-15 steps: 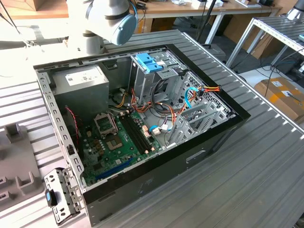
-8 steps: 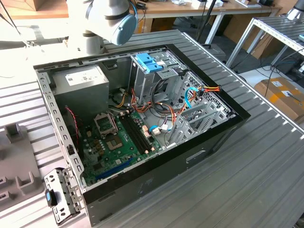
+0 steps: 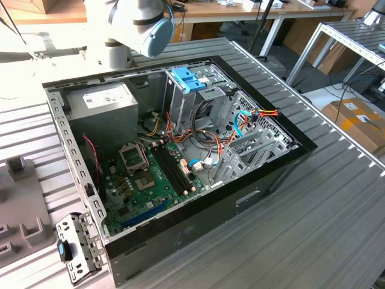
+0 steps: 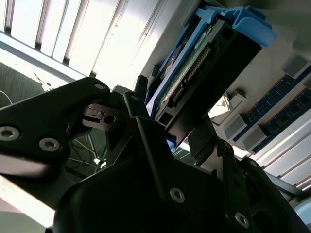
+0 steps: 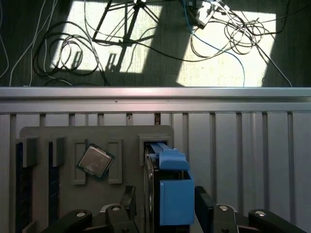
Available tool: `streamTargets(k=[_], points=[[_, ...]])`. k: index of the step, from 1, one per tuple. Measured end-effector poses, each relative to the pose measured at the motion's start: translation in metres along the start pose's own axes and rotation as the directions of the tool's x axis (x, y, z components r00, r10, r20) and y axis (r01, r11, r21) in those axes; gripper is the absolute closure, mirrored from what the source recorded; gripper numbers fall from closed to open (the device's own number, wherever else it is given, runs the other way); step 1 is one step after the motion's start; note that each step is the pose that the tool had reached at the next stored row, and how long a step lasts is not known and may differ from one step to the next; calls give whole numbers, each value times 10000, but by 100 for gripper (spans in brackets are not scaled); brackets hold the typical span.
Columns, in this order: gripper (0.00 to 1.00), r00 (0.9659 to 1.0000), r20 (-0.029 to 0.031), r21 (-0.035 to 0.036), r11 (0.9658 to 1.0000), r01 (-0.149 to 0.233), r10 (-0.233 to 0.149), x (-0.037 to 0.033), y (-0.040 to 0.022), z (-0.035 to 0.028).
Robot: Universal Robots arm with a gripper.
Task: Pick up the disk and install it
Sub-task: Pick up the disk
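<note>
Sunlight bleaches the ribbed silver metal counter (image 3: 325,223), blowing out at ten o'clock of the open black computer case (image 3: 180,236). In the first wrist view, bright patches and thin looping cables cross the grey floor (image 5: 97,53).

Disk (image 5: 172,194): smooth bright blue plastic rails with a slight sheen, dark matt casing. Gripper (image 5: 165,206): matt black body, silvery metal screw heads. Holder tray (image 5: 63,133): matt grey plastic. Processor chip (image 5: 95,161): brushed metal lid, reflective. Table (image 5: 243,141): ribbed bare metal, satin finish. Computer case (image 3: 198,229): smooth black outer shell, dull grey sheet metal inside. Power-supply box (image 3: 99,105): plain grey metal, matt.
</note>
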State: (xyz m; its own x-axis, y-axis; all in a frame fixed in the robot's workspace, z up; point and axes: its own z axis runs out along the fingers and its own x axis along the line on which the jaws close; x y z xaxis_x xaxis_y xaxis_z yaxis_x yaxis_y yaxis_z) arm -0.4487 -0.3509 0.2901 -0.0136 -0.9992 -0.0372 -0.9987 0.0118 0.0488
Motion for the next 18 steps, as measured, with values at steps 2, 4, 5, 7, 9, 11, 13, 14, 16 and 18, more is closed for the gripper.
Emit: streamTargets(k=[2,4,5,7,9,11,13,14,16,18], points=[[40,10000,-1,-1,10000,0,0,0,0,7],[40,10000,0,0,10000,0,0,1,-1,18],[40,10000,0,-1,10000,0,0,1,-1,21],[40,10000,0,0,10000,0,0,1,-2,37],[40,10000,0,-1,10000,1,-1,2,-2,47],[40,10000,-1,-1,10000,10,-10,2,-3,53],[40,9999,-7,-5,9999,140,-140,2,-3,54],[40,9997,-11,-8,9997,230,-230,2,-3,55],[40,9990,-21,-16,9990,455,-455,2,-3,55],[40,9985,-25,-21,9985,541,-541,1,-2,55]])
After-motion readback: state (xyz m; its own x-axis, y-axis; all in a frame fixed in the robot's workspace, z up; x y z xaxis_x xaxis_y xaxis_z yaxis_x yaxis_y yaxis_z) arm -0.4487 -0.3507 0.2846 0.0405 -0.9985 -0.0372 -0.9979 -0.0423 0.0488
